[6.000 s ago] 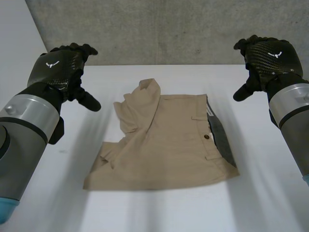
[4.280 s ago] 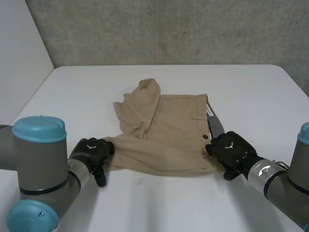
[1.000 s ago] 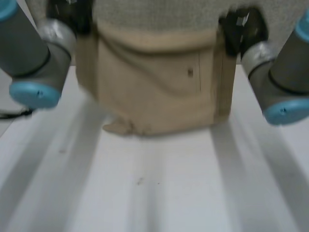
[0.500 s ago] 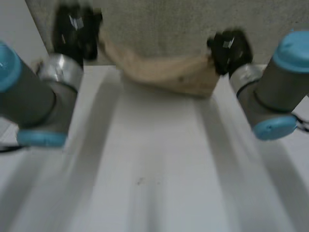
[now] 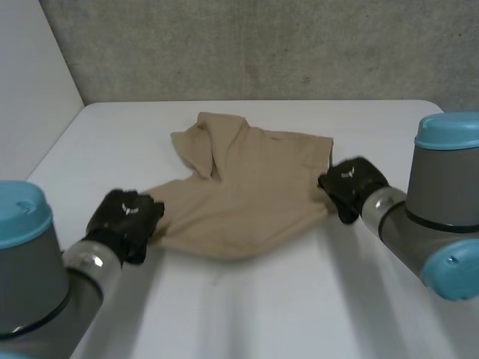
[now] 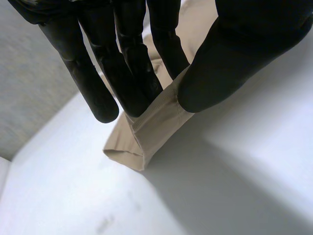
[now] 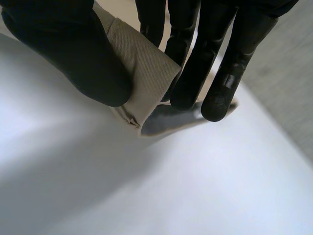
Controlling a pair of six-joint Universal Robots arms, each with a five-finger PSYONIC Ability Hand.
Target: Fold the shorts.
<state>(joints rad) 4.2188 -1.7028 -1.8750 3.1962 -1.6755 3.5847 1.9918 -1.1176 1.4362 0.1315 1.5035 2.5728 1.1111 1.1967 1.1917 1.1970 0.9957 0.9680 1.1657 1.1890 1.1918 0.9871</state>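
Tan shorts lie folded and rumpled on the white table, a loose flap bunched at their far left. My left hand is at their near left corner and pinches the cloth between thumb and straight fingers. My right hand is at the right edge, where its thumb and fingers pinch a folded corner. Both hands are low at the table.
A grey concrete wall stands behind the table's far edge, and a pale wall runs along its left side. White table stretches from the shorts toward me and out to the right.
Both hands held the shorts up high in the air. They have since come down toward me and laid the cloth on the table, still pinching its two ends.
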